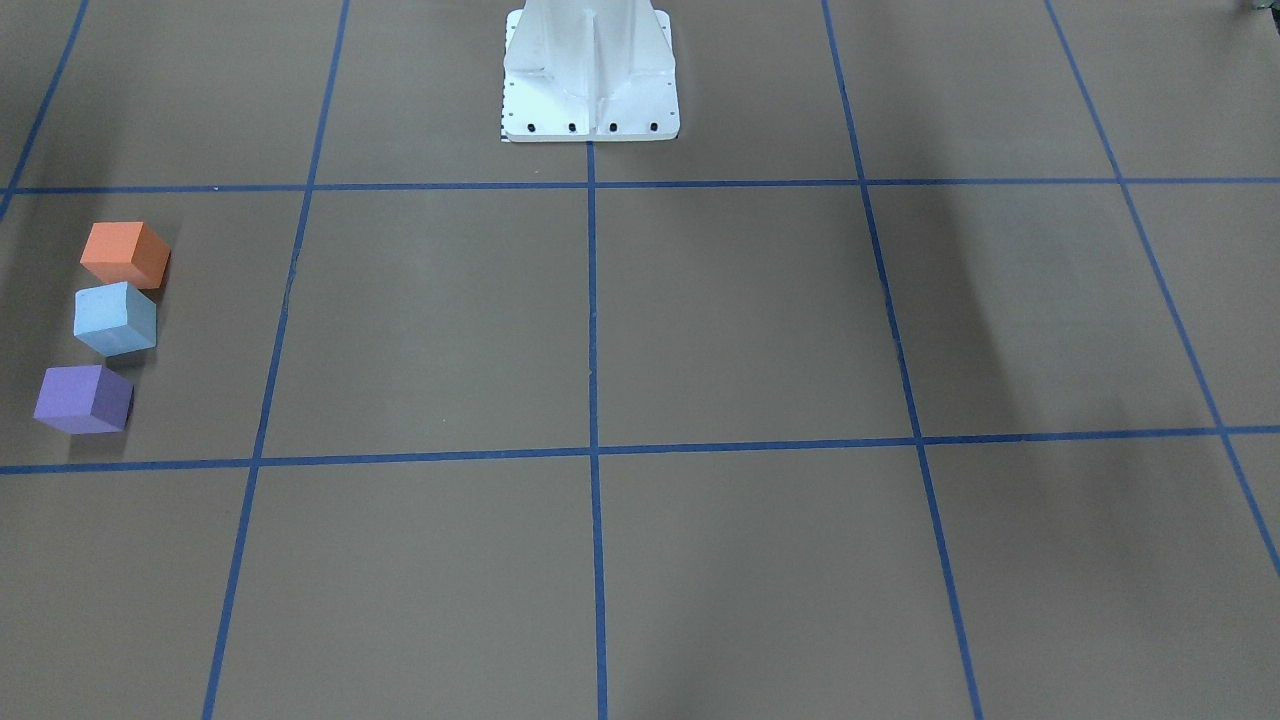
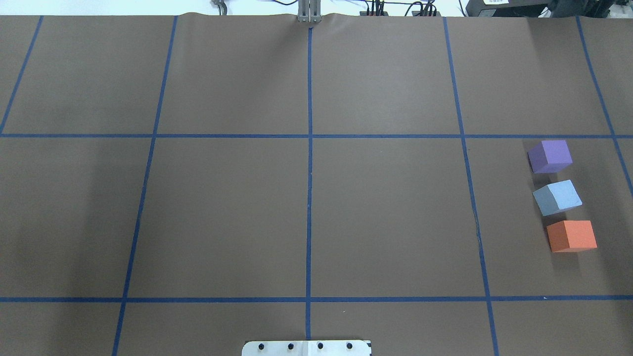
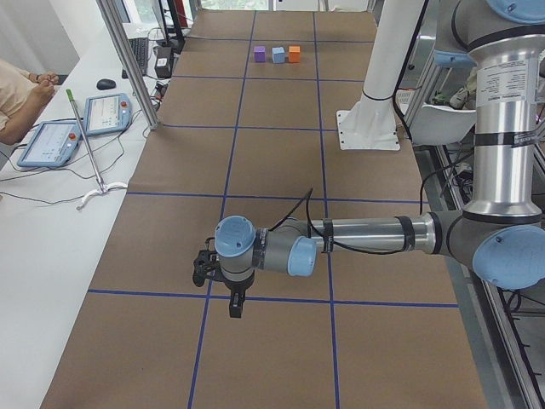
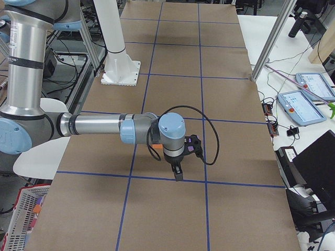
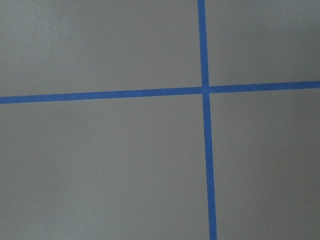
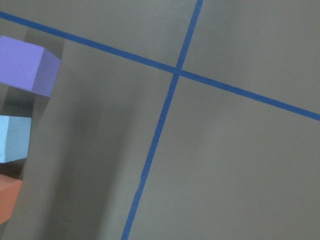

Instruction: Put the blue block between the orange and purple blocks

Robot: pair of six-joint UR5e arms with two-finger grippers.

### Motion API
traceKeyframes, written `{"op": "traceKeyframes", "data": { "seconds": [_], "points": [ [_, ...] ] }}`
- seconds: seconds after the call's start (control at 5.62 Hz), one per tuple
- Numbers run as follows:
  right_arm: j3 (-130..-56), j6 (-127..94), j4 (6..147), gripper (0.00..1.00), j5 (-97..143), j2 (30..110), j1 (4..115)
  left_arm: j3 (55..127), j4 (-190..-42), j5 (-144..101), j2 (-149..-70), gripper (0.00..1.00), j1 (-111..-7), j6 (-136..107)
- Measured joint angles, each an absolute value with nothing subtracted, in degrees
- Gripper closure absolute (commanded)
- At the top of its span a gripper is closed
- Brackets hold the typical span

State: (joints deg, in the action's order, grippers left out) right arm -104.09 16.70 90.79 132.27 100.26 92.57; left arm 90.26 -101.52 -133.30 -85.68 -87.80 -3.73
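The light blue block [image 2: 557, 197] stands on the brown table between the purple block [image 2: 550, 156] and the orange block [image 2: 571, 236], in a slightly staggered row on my right side. The same row shows in the front view: orange block [image 1: 125, 254], blue block [image 1: 116, 318], purple block [image 1: 84, 399]. The right wrist view catches all three at its left edge, with the blue block [image 6: 12, 137] in the middle. My left gripper [image 3: 236, 308] and right gripper [image 4: 179, 177] show only in the side views, pointing down away from the blocks. I cannot tell whether they are open or shut.
The robot's white base [image 1: 590, 75] stands at the table's near-robot edge. Blue tape lines [image 2: 309, 173] divide the brown table into squares. Operator tablets [image 3: 51, 141] and cables lie on the side bench.
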Motion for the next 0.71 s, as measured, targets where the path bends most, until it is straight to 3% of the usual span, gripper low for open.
{"op": "traceKeyframes", "data": {
  "seconds": [0.71],
  "points": [
    [-103.9, 16.6, 90.9, 0.0, 132.4, 100.3, 92.5, 90.3, -102.1, -133.4, -85.4, 0.0, -87.8, -3.8]
  ]
}}
